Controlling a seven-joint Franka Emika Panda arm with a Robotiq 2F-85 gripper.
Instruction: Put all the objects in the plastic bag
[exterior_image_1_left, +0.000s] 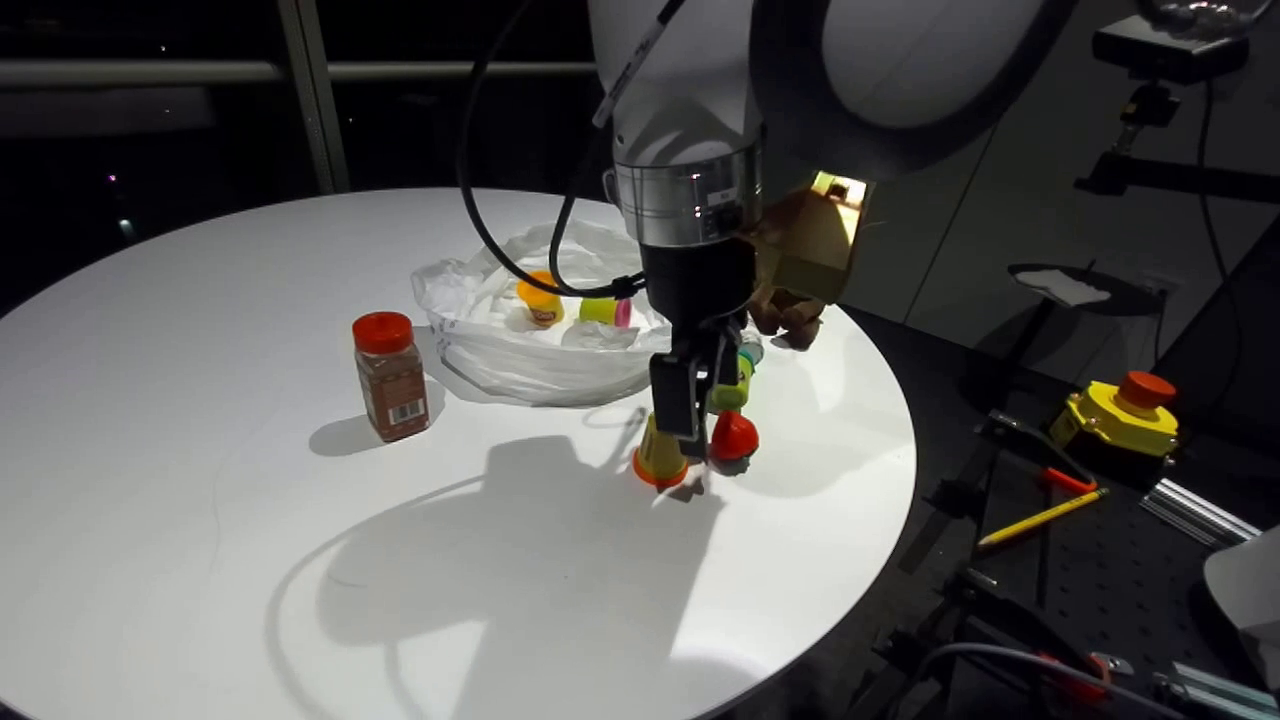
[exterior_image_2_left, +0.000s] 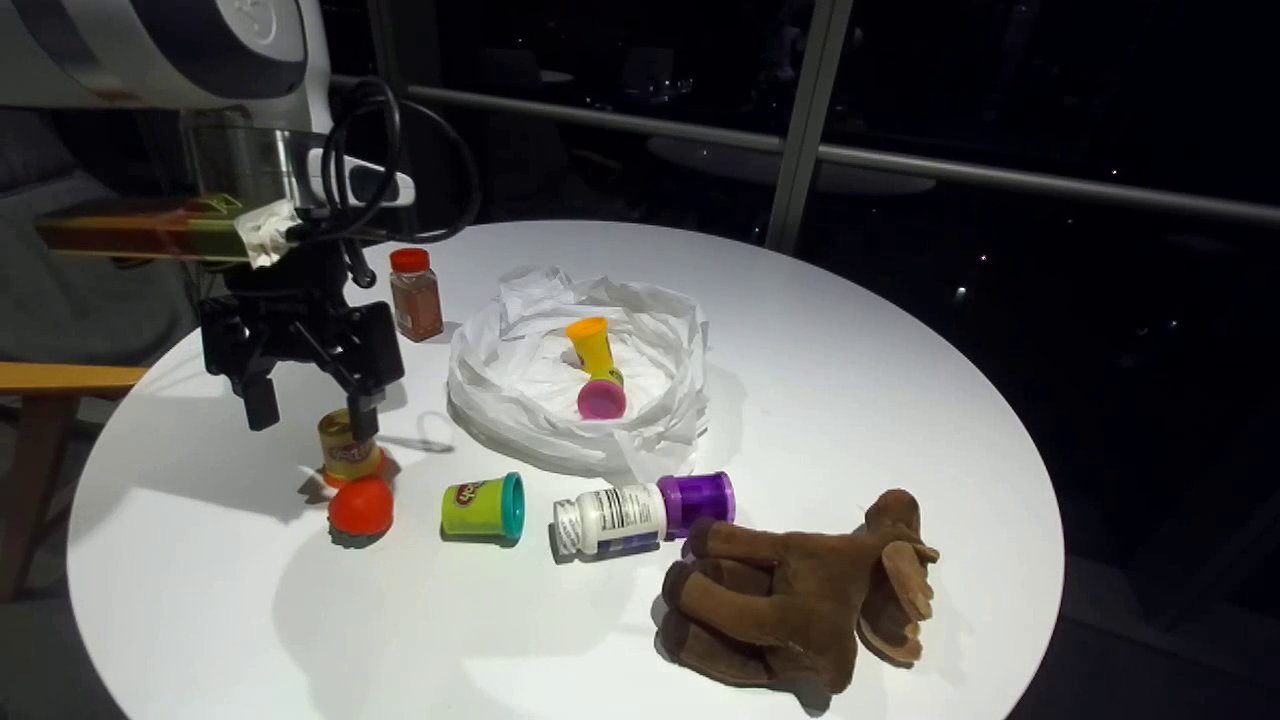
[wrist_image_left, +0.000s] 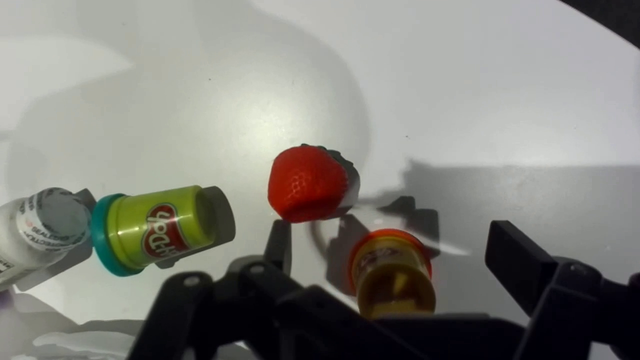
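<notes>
Where an exterior view shows the plastic bag (exterior_image_1_left: 520, 372), two tubs (exterior_image_1_left: 541, 306) sit inside, the red-lidded jar (exterior_image_1_left: 390, 385) beside it. In an exterior view, the hand (exterior_image_2_left: 312, 412), empty and spread, is poised at the upended yellow tub (exterior_image_2_left: 345, 458). In the wrist view its fingers (wrist_image_left: 517, 267) flank that tub, the strawberry (wrist_image_left: 305, 182) just beside; lining up a grasp seems the step, and the next move calls for centring, then closing.

Red-lidded jar (exterior_image_1_left: 391, 378) near plastic bag (exterior_image_1_left: 530, 372)
</notes>
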